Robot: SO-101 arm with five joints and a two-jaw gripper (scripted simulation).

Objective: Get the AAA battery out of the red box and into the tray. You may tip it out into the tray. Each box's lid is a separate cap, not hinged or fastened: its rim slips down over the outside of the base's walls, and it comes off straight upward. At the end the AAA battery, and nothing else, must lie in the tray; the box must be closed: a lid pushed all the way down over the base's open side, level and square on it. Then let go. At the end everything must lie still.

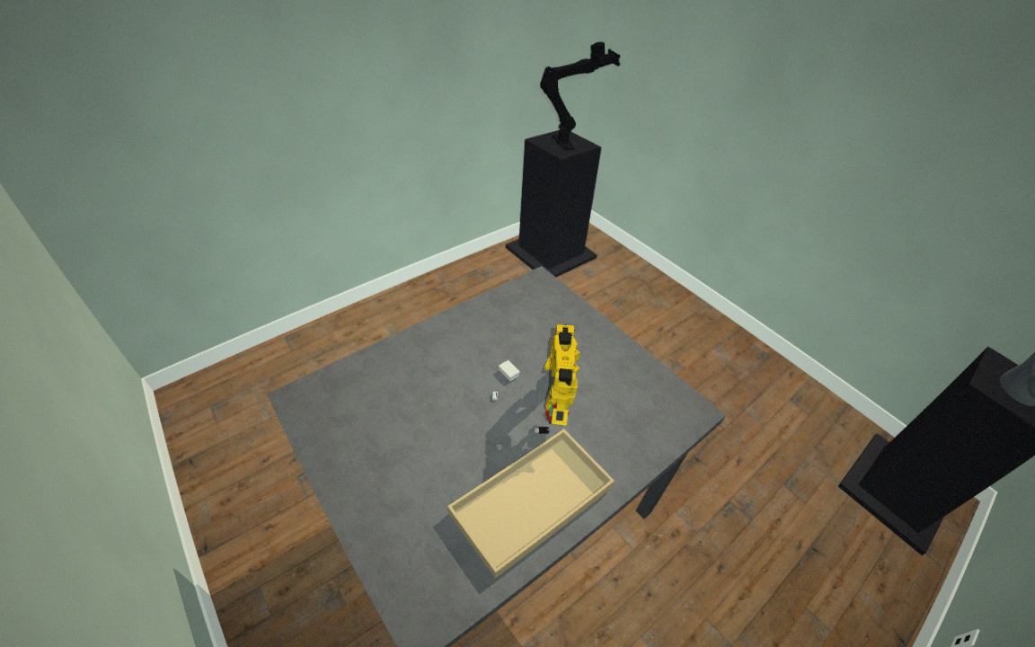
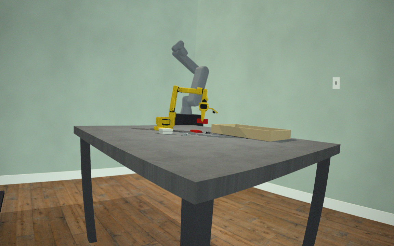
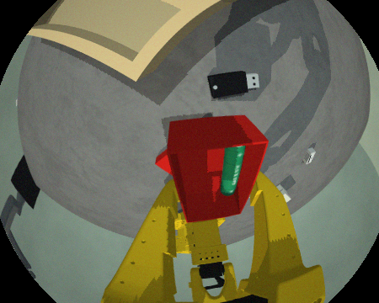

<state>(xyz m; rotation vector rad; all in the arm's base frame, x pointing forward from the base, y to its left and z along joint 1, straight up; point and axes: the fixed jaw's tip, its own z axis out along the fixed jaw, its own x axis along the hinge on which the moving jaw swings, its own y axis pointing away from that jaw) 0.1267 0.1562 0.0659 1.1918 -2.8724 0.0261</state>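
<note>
On the desk [image 1: 393,434] [image 2: 192,152] [image 3: 93,105] stands the tan tray [image 1: 473,499] [image 2: 241,132] [image 3: 130,67]. Above the desk, beside the tray, the yellow fingers [image 2: 202,114] pinch the open red box [image 1: 548,416] [image 2: 202,122] [image 3: 210,128]. Its red lid [image 2: 196,131] [image 3: 162,162] rests below, near the black USB stick [image 1: 543,429] [image 2: 208,132] [image 3: 228,84]. The green AAA battery [image 3: 232,170] lies inside the red box, towards one side.

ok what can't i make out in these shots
- Battery in the exterior view: hidden by the red box's walls.
- Battery print, wrist: too small and blurred to read.
- Loose red piece, wrist: mostly behind the box.
- Tray's far end, wrist: cut off by the top edge.
</note>
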